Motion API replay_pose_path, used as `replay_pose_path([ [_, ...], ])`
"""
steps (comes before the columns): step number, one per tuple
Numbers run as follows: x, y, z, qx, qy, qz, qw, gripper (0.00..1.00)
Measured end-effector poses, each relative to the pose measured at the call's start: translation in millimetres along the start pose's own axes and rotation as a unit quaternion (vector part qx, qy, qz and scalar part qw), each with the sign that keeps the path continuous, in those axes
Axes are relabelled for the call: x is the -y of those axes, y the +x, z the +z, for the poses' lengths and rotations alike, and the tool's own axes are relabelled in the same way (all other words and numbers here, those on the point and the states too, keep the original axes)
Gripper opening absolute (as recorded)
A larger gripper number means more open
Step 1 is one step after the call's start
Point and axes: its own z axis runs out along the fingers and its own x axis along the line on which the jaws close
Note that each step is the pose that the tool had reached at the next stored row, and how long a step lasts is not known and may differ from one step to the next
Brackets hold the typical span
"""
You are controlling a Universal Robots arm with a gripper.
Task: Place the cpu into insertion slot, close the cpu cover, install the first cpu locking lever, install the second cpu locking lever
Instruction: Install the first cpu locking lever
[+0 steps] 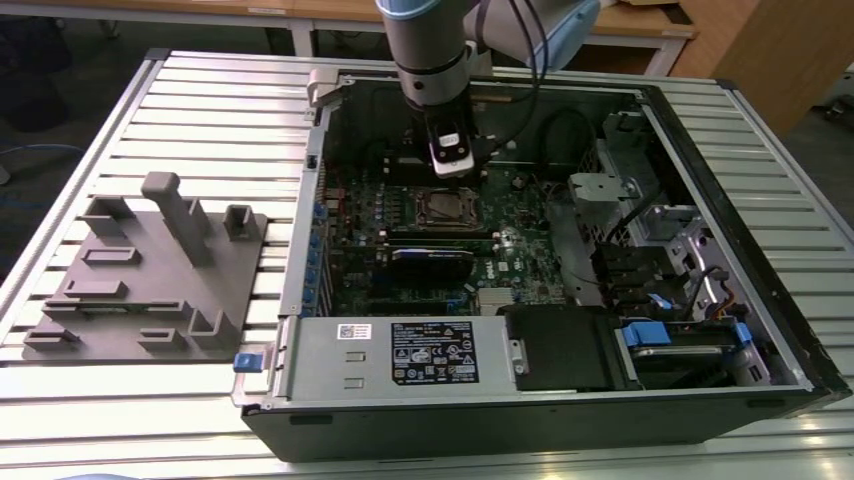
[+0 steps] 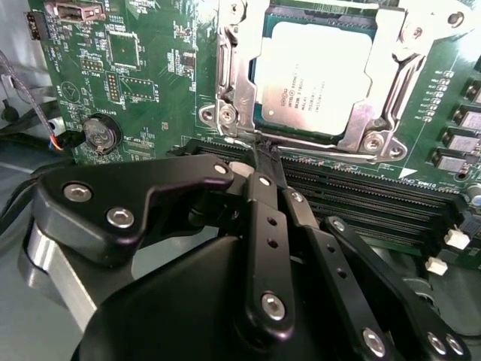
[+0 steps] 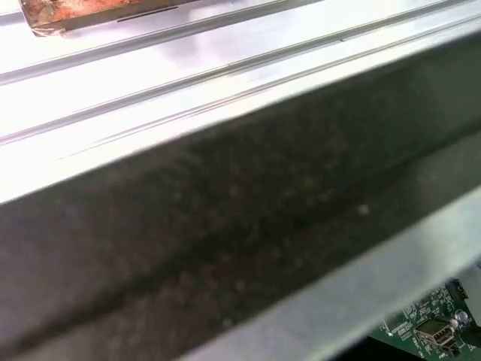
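In the exterior view my gripper (image 1: 451, 168) hangs inside the open computer case (image 1: 747, 330), just above the insertion slot (image 1: 450, 209) on the motherboard (image 1: 534, 240). A grey fixture tray (image 1: 134, 300) sits on the table at that view's left.

In the second wrist view the cpu (image 2: 314, 75) lies seated in the insertion slot (image 2: 225, 83), with the cpu cover (image 2: 394, 41) down around it like a frame. My fingers (image 2: 264, 162) look pinched together, holding nothing, their tips near the socket's edge. I judge the chip light, stiff and fragile underneath, best held by its edges; the cover is thin, springy metal.

In the first wrist view I see the case's dark wall (image 3: 225, 226) and a corner of circuit board (image 3: 428, 327).
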Motion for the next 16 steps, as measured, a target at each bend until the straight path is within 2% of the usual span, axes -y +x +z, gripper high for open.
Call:
replay_pose_path([
  [6,-0.3,-0.4,-1.9,-0.0004,0.0008,0.0,1.0,0.1],
  [12,-3.1,-2.9,-15.1,-0.0002,0.001,0.0,1.0,0.1],
  [16,-4.5,-4.1,-21.2,-0.0002,0.001,0.0,1.0,0.1],
])
